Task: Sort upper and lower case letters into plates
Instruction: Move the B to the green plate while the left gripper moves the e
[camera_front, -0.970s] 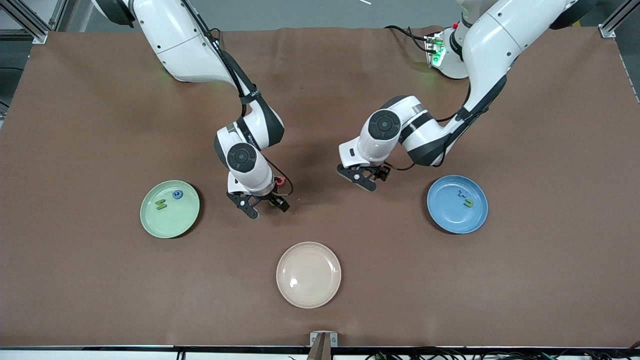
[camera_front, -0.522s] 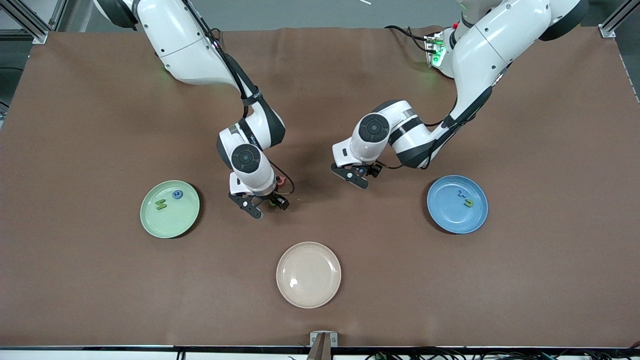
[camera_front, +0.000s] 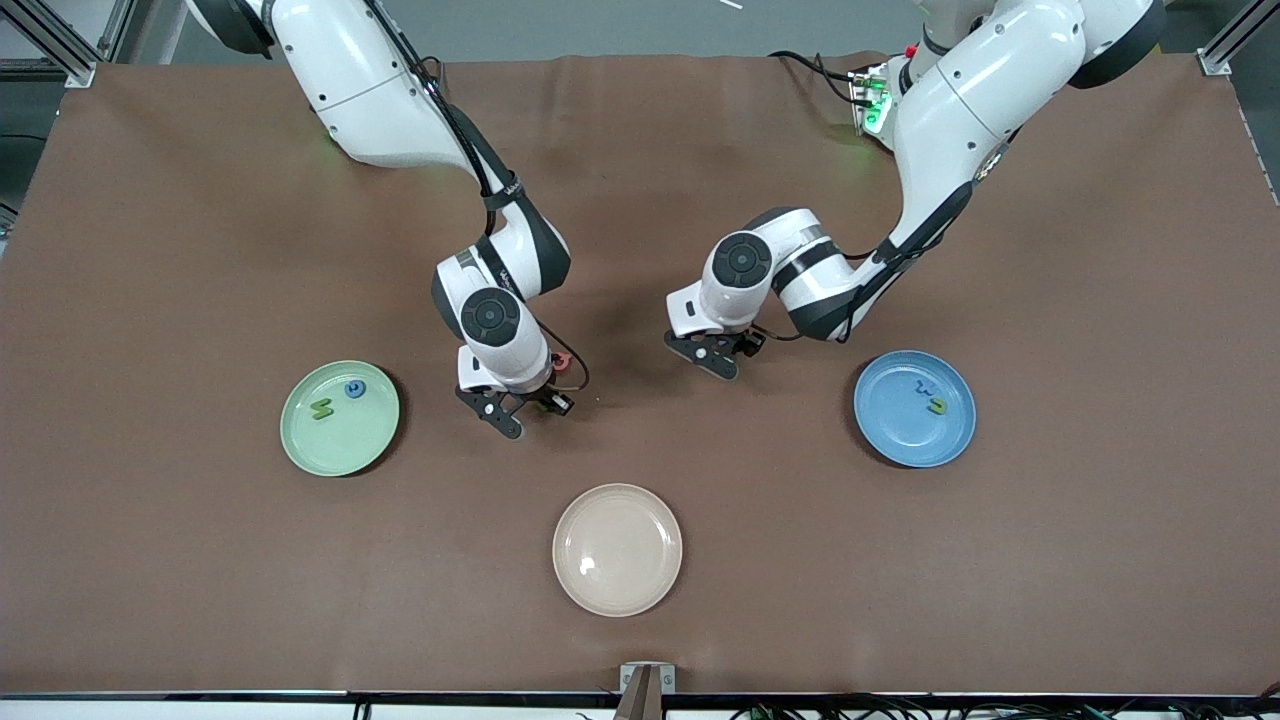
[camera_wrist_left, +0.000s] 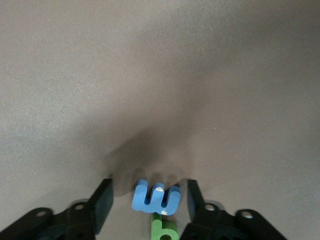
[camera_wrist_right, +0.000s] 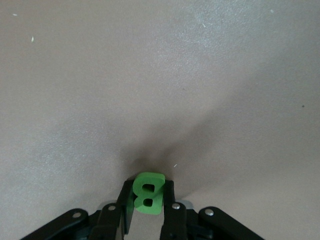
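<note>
My right gripper (camera_wrist_right: 148, 189) is shut on a green letter B (camera_wrist_right: 146, 196), held low over the table; in the front view it (camera_front: 515, 405) is between the mint green plate (camera_front: 300, 445) and the table's middle. My left gripper (camera_wrist_left: 149, 190) is open, its fingers on either side of a blue letter w (camera_wrist_left: 155, 199) that lies on the table without touching them. A green lower-case b (camera_wrist_left: 163, 231) lies against the blue letter. In the front view the left gripper (camera_front: 713, 355) is beside the blue plate (camera_front: 895, 440). The mint green and blue plates each hold two small letters.
A cream-beige plate (camera_front: 617, 585) sits nearer the front camera, between the two grippers, with nothing in it. A small red piece (camera_front: 562, 360) shows beside the right gripper. The brown table stretches wide around all three plates.
My left gripper has moved a little toward the right arm's end of the table. My right gripper has barely moved and has closed on the green B.
</note>
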